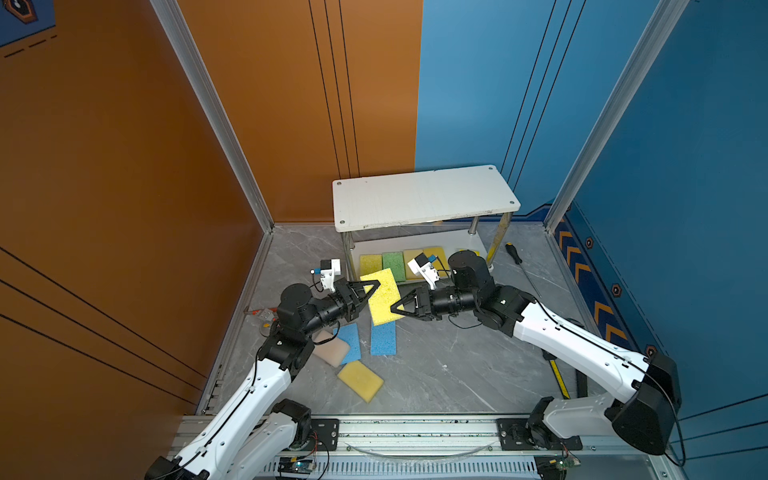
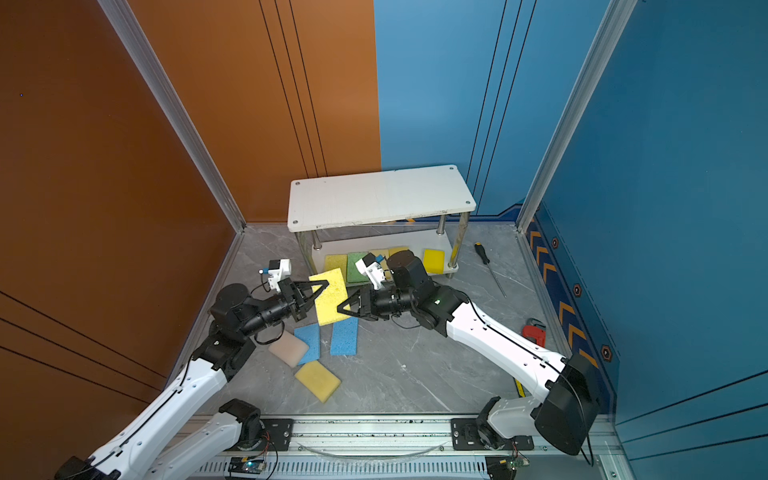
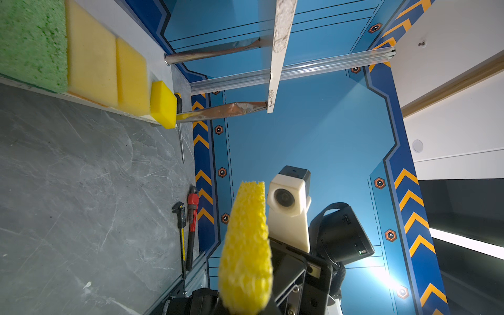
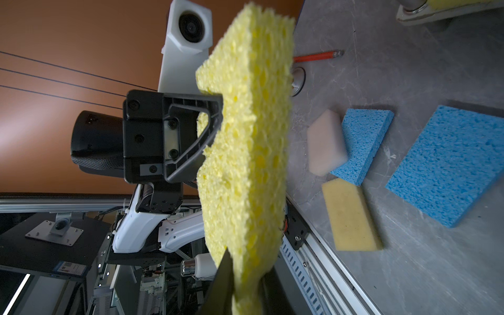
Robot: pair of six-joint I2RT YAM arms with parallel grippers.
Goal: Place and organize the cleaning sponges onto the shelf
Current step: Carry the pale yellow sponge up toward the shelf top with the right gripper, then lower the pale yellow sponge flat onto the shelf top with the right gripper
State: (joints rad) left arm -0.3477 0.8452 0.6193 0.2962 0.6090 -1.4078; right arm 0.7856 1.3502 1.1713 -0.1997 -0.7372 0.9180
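Double grip on one yellow sponge point(image 1: 384, 301)! It hangs in the air just in front of the shelf point(image 1: 424, 195). The left gripper point(image 1: 375, 286) pinches its edge nearer the shelf, and the right gripper point(image 1: 394, 309) clamps the corner farther out. A green sponge point(image 1: 392, 264) sits on the shelf's lower tier point(image 2: 419, 240); two blue sponges point(image 1: 383, 337) lie on the floor point(image 1: 436, 365) farther from the shelf.
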